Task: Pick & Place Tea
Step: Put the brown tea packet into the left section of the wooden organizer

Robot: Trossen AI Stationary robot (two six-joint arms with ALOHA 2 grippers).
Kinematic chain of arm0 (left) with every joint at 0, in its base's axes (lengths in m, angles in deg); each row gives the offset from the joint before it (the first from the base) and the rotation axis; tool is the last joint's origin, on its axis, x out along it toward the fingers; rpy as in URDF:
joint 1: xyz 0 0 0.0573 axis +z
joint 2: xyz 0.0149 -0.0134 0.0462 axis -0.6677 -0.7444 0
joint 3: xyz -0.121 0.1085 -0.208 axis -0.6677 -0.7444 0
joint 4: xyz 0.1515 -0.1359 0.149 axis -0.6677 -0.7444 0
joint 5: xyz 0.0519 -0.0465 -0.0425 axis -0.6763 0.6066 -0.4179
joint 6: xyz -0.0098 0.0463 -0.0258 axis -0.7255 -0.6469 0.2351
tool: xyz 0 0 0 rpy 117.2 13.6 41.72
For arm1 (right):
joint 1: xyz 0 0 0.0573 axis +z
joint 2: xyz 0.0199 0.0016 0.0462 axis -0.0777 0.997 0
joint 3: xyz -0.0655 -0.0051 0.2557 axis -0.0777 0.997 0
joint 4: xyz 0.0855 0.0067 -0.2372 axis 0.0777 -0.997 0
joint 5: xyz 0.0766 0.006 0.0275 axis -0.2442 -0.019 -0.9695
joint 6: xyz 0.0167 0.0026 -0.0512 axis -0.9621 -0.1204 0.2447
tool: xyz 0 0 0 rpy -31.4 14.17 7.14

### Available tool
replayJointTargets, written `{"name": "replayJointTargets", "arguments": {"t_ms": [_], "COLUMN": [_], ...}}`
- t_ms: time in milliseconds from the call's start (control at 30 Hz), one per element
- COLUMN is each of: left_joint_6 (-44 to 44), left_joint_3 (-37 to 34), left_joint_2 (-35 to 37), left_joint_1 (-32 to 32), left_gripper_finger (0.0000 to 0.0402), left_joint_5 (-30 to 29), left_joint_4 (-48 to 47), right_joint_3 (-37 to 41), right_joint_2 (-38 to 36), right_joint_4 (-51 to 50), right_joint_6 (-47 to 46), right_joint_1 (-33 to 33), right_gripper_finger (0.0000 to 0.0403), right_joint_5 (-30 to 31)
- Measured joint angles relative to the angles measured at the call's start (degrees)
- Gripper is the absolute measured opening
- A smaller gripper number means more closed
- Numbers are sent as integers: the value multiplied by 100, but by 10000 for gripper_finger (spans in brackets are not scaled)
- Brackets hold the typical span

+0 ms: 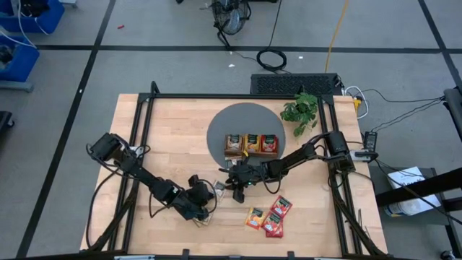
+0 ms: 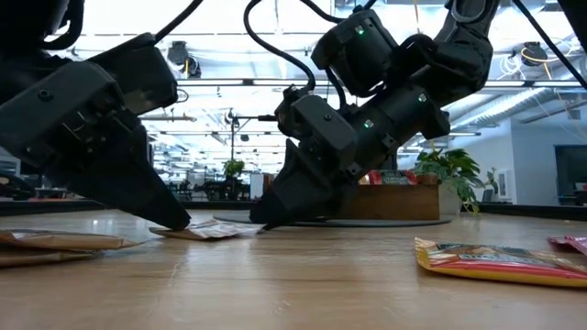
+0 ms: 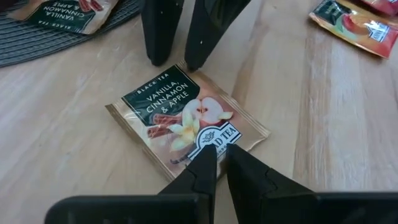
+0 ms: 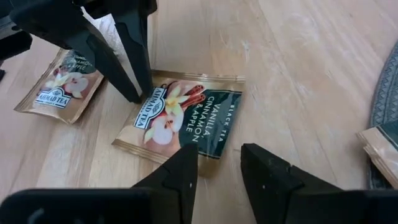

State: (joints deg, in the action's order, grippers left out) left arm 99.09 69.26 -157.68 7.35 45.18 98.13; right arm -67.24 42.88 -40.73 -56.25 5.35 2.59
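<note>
A beige tea sachet (image 3: 186, 118) printed "Vanilla, Cinnamon & Apple" lies flat on the wooden table between my two grippers. My left gripper (image 3: 222, 155) comes down slanting at the end with the logo, its fingers almost together. My right gripper (image 4: 221, 152) stands open at the opposite, dark green end. One of its fingers (image 4: 185, 155) is over the sachet's edge; the other is on bare wood beside it. In the low view the left gripper (image 2: 179, 220) is on the left and the right gripper (image 2: 261, 223) is just right of the sachet (image 2: 204, 231). My left gripper sets its two fingertips (image 3: 205, 158), nearly closed, on the sachet's printed face at the logo end (image 3: 214, 138). They slant down from the table's near left side. The sachet lies flat on the wood under them. My right gripper has one fingertip at the edge of the sachet's green end (image 4: 199, 144). I cannot tell whether it touches.
The wooden tray (image 1: 250, 144) with sachets in it stands on a grey round mat (image 1: 231, 119), with a plant (image 1: 302, 112) to its right. Red and orange sachets (image 1: 271, 215) lie near the front. A second beige sachet (image 4: 59, 87) lies by my left gripper, and another (image 3: 62, 12) lies on the mat's edge.
</note>
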Motion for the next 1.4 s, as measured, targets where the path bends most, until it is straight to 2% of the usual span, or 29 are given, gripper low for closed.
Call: {"name": "replayJointTargets", "arguments": {"t_ms": [367,500,600,733,833,967,1133,1300,1400], "left_joint_6": [-19,-22,-47,-69,-92,-594,-1112,-1369,-1441], "left_joint_3": [-32,-32,-32,-32,-32,-24,35,50,64], "left_joint_2": [-4,-5,-7,-9,-9,18,272,641,684], "left_joint_1": [-2,-2,-2,-2,-2,-17,-143,-376,-567], "left_gripper_finger": [42,42,42,42,42,42,42,42,42], "left_joint_5": [-48,-68,-98,-130,-148,-176,-109,-242,-243], "left_joint_4": [73,73,72,73,80,322,195,227,320], "right_joint_3": [-9,-4,-5,-33,-78,-75,-82,-321,-565], "right_joint_2": [390,377,383,392,342,95,-328,-746,-999], "right_joint_4": [104,57,-24,-23,-53,-208,-674,-1297,-2019], "right_joint_6": [-1,295,405,495,584,780,1165,1626,1966], "right_joint_1": [-2,-17,-20,-20,-6,24,136,289,348], "right_gripper_finger": [114,110,85,22,8,4,1,1,0], "right_joint_5": [-32,-420,-520,-580,-625,-714,-721,-382,-295]}}
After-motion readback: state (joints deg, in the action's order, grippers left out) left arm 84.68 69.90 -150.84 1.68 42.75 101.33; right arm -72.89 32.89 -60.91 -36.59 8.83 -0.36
